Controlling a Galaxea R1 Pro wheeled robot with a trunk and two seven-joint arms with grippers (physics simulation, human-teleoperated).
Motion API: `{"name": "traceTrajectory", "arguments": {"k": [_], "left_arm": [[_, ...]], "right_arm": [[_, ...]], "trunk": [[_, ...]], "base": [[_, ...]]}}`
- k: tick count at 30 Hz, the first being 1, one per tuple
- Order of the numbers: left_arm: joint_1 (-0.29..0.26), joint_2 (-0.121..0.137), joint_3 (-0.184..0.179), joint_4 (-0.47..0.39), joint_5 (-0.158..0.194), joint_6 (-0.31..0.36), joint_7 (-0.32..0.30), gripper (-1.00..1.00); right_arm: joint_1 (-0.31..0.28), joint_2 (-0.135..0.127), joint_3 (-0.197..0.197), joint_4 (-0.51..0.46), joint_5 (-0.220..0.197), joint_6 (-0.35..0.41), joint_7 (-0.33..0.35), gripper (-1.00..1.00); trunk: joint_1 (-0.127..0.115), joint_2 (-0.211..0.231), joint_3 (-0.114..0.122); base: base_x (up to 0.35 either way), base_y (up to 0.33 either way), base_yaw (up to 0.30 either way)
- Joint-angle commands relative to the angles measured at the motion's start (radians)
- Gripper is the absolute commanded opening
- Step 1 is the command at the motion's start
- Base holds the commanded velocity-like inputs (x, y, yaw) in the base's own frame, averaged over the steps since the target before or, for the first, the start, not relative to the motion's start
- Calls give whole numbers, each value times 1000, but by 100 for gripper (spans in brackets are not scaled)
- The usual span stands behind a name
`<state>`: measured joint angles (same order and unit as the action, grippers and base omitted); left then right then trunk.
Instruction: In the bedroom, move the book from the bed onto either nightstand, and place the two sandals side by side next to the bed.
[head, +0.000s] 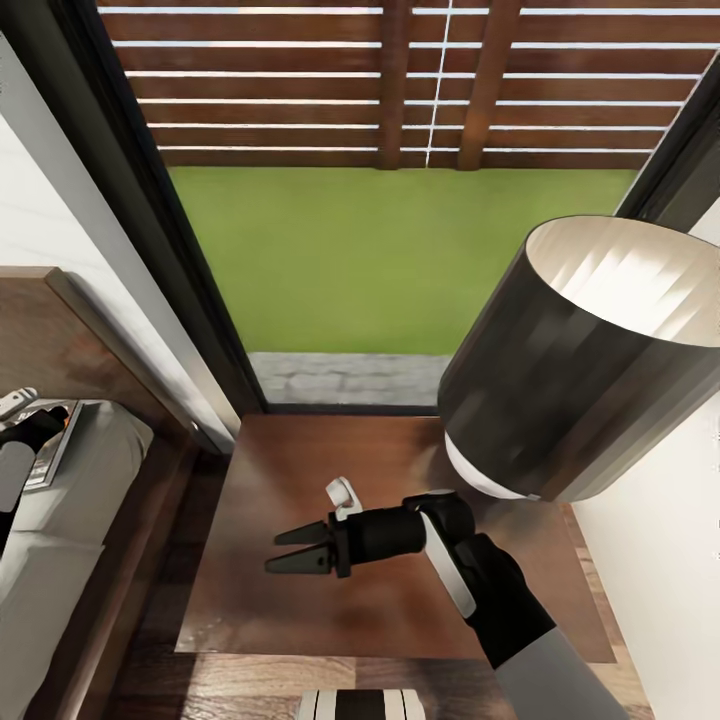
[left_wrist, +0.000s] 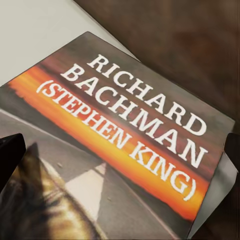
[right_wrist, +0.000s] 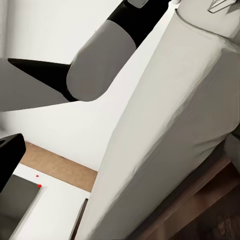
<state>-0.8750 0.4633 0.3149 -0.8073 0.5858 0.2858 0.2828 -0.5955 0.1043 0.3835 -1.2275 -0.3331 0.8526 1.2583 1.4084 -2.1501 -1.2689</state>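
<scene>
the right arm's black two-fingered end effector (head: 298, 550) hovers nearest, just above the low dark brown wooden nightstand (head: 300, 600), its fingers spread apart and holding nothing. it points toward the bed, which reads as waiting clear of the landing spot rather than reaching for anything. the glossy top in front of it is bare wood, so there is room to set a book down there.

beside it on the nightstand stands a lamp with a dark grey drum shade and pale lining (head: 590, 370), crowding the side away from the bed; a drop-off would likely favour the open half by the bed.

further over, the large bed with dark brown frame and pale grey mattress (head: 70, 500) carries the thin paperback with an orange strip and white "richard bachman" lettering (left_wrist: 135, 145). it lies flat at the mattress corner near the headboard, one corner overhanging the edge. the left end effector (head: 20, 430) sits right over it, close enough that the cover dominates its wrist view; i cannot tell whether its fingers are apart or closed.

beyond, a tall dark-framed window (head: 140, 200) shows grass and a slatted brown fence.
</scene>
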Motion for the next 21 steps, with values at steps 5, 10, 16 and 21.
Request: {"name": "traceTrajectory", "arguments": {"k": [5,10,16,21], "left_arm": [[1,0,1,24,17,4,6,100],[1,0,1,23,17,4,6,100],[1,0,1,23,17,4,7,100],[1,0,1,23,17,4,7,100]], "right_arm": [[-1,0,36,0,-4,6,0,100],[0,0,42,0,-4,6,0,100],[-1,0,43,0,-4,6,0,100],[0,0,43,0,-4,6,0,100]], "trunk": [[-19,35,15],[-38,70,31],[-42,77,34],[-61,112,49]], "base": [[0,0,0],[0,0,0],[0,0,0],[0,0,0]]}}
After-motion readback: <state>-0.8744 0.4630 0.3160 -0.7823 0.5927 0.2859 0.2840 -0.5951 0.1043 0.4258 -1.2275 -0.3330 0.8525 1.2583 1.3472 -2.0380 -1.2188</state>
